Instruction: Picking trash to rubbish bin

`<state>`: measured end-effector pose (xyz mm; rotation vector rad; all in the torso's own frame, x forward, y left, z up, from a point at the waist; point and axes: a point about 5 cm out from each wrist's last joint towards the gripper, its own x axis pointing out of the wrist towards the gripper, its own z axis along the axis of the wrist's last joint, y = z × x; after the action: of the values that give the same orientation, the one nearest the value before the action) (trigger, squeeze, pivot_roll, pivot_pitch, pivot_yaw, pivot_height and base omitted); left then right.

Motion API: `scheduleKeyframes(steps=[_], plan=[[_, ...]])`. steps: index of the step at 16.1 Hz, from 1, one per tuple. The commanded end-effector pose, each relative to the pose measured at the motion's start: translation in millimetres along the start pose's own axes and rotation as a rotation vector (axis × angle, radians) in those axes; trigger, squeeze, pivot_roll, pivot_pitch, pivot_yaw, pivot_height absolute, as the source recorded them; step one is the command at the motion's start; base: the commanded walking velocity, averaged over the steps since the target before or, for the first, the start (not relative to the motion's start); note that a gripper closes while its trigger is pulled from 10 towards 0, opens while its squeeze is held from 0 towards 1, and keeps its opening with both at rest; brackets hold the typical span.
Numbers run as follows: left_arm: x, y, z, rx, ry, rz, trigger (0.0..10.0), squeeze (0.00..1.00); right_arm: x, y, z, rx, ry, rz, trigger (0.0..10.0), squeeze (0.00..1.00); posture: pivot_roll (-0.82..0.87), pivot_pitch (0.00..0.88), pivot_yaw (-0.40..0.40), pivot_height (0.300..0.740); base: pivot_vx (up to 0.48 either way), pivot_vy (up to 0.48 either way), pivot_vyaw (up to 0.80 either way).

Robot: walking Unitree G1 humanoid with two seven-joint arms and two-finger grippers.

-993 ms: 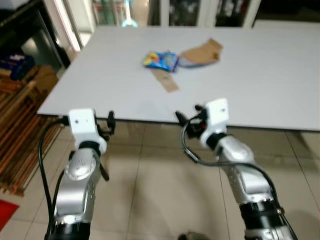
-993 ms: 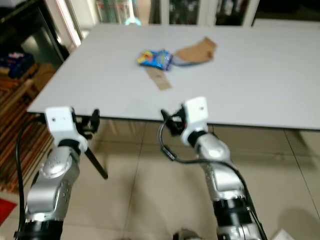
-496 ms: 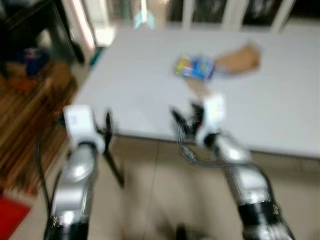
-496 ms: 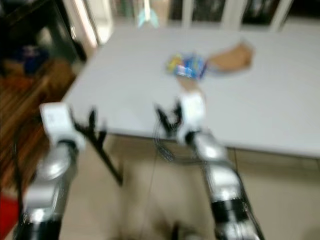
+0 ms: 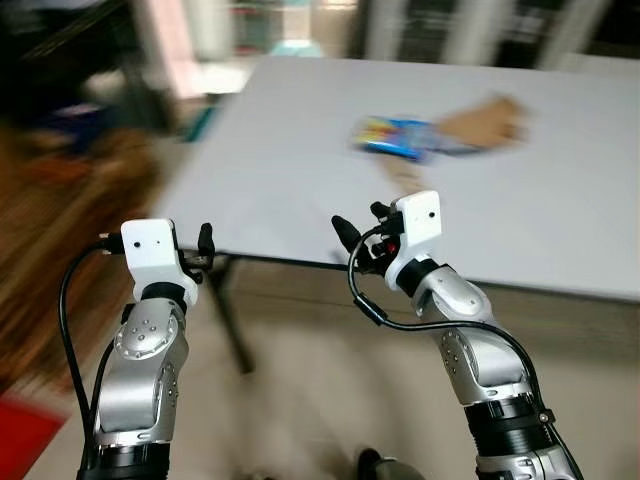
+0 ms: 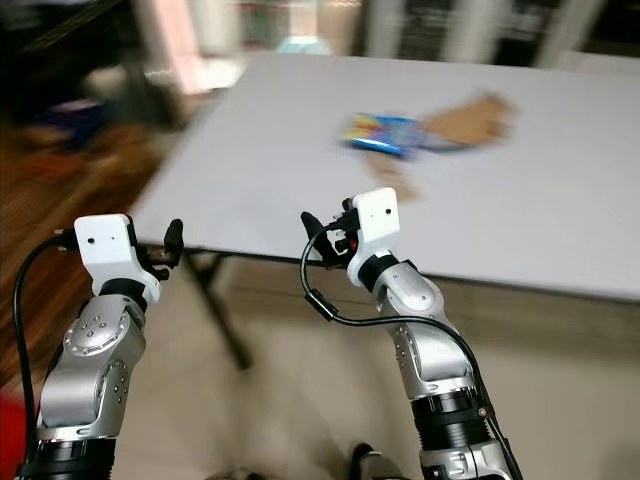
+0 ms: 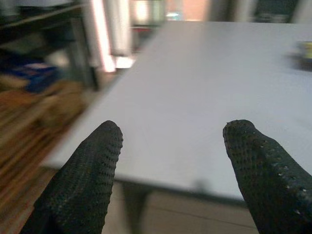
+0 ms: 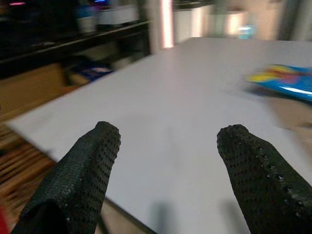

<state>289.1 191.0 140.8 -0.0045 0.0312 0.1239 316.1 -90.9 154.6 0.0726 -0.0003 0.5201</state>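
Left eye view: the robot stands short of a white counter (image 5: 300, 150), both silver arms raised ahead of its near edge; the picture is blurred at the margins. Left gripper (image 7: 173, 141) and right gripper (image 8: 165, 146) each point toward the counter, fingers (image 7: 92, 161) spread wide apart with nothing between them, as both wrist views confirm.

Trash lies well apart from the grippers, farther in on the counter top: a blue and yellow snack wrapper (image 5: 397, 135), a brown crumpled paper bag (image 5: 487, 120) just beside it on the robot's right, and a tan cardboard strip (image 5: 405, 176) touching or nearly touching the wrapper's near side. Blur prevents finer detail. The right wrist view shows the wrapper (image 8: 285, 80) ahead of the right gripper and off to one side.

Task progress, judged from this layout: none of the three pieces is picked up, and the rubbish bin's place cannot be told. Remaining steps are likely the full sequence: close the gap to the counter, reach over its edge, grasp each piece, find the bin, and drop it in.
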Motion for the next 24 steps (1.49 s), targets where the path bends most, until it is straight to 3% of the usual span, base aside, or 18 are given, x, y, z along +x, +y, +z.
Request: scheduleKeyframes(steps=[1,5,10,13,24], plan=[[0.8,-3.8,0.2,-0.005,0.006,-0.013,10.0,0.0,-2.2,-4.2,-1.8,0.0,0.009,-0.02,10.0,0.0,-0.09,0.102,0.045,0.74,0.0,0.0,-0.8],[0.7,-4.1,0.0,-0.011,0.005,-0.01,10.0,0.0,-2.5,-4.4,-2.9,0.003,0.015,-0.024,10.0,0.0,-0.09,0.103,0.046,0.74,0.0,0.0,-0.8],[4.1,4.1,6.3,0.049,-0.032,0.059,10.0,0.0,-2.6,-5.3,-2.4,-0.002,0.018,-0.023,10.0,0.0,-0.09,0.105,0.041,0.74,0.0,0.0,-0.8],[12.2,8.7,11.1,0.036,-0.041,0.087,10.0,0.0,2.4,-5.9,0.6,-0.006,0.005,-0.023,10.0,0.0,-0.08,0.099,0.044,0.74,0.0,0.0,-0.73],[7.4,5.3,10.1,0.004,-0.047,0.074,10.0,0.0,-2.4,-6.6,-2.0,-0.015,0.022,-0.016,10.0,0.0,-0.1,0.116,0.023,0.74,0.0,-0.023,0.0]])
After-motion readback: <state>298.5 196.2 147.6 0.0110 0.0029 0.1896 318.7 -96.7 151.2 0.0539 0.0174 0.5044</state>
